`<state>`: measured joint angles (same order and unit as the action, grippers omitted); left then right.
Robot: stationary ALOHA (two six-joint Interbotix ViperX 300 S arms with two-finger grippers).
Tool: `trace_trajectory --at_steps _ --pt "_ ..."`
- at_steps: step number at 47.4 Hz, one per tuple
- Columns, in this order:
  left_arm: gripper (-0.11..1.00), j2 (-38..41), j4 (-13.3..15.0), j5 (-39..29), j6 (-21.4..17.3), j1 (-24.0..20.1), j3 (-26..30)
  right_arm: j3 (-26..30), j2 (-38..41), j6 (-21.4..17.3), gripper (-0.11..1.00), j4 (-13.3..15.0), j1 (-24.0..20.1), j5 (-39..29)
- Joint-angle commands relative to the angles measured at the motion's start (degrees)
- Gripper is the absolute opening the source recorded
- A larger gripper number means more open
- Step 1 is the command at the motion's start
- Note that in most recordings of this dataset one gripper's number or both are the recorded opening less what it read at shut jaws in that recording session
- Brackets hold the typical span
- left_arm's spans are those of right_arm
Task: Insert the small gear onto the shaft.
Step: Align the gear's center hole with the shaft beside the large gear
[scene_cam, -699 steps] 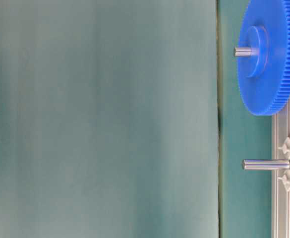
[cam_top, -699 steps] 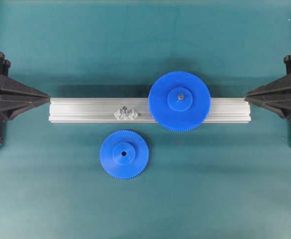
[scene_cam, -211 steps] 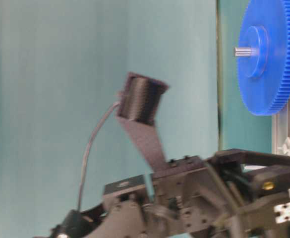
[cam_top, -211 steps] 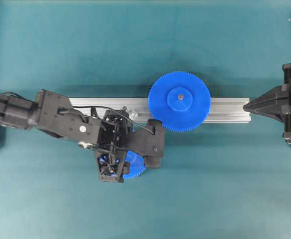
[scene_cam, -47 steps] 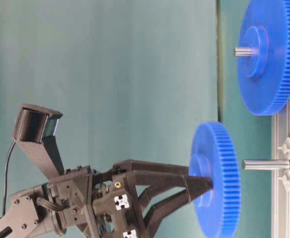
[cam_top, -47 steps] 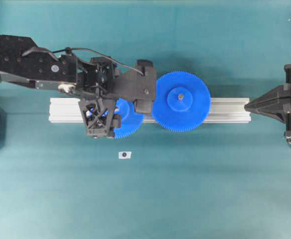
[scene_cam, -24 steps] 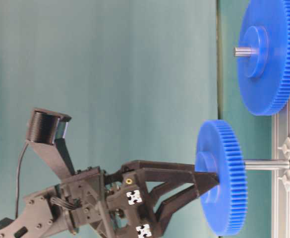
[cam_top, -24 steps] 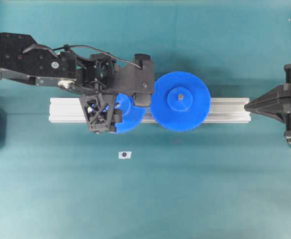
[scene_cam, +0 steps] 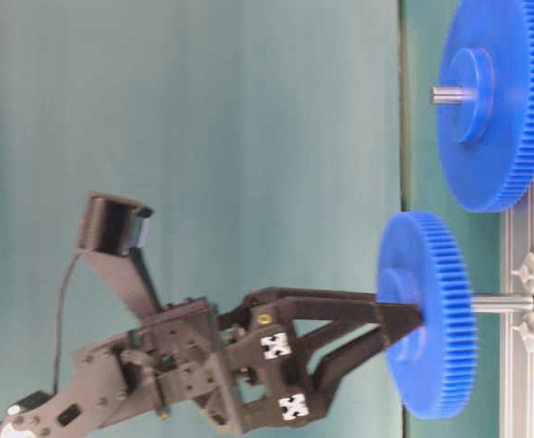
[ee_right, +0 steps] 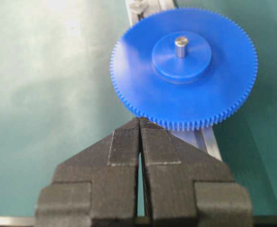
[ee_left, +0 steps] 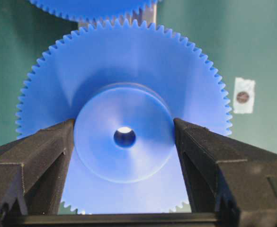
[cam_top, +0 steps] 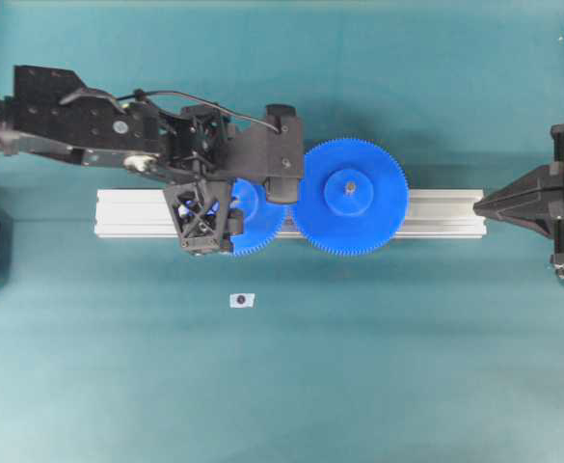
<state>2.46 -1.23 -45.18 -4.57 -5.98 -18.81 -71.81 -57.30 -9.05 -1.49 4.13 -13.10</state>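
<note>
**benchrat:** Small gear (scene_cam: 426, 315) is close to the shaft (scene_cam: 502, 303) now, but not on it yet. In the side view the pin runs behind the gear, with a stretch of bare pin left between the gear and the rail (cam_top: 142, 214). Left pincer (ee_left: 124, 137) is pinching the hub from both sides, and you can see a bright spot down the bore in the wrist view. My worry: its teeth sit right beside the big gear (cam_top: 350, 196). If tooth lands on tooth instead of in a gap, it'll jam short of the base. Any tilt in the grip could bind the bore on the pin too.

**gearhead_m:** Agreed, looks square to the pin so far though. Arm reaches in from the left over the rail, wrist bent so the fingers (scene_cam: 340, 308) point down along the shaft. Right pincer (ee_right: 139, 142) is parked off to the side, pressed together, holding nothing. That white tag (cam_top: 242, 300) on the desk (cam_top: 407, 386) is out of the way.
</note>
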Motion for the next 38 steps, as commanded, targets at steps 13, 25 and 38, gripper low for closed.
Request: trace_trajectory --at_steps 13,25,38 --pt "0.71 0.97 -0.09 1.93 -0.09 -0.18 1.41 0.62 0.26 -0.53 0.01 0.09 0.18 0.62" --pt "0.71 0.62 -0.26 1.05 -0.09 -0.88 0.62 0.62 0.35 -0.44 0.01 0.09 0.26 0.53" --pt "0.71 -0.44 -0.26 -0.35 -0.26 -2.37 -0.35 0.62 0.35 -0.53 0.01 0.09 0.35 0.53"
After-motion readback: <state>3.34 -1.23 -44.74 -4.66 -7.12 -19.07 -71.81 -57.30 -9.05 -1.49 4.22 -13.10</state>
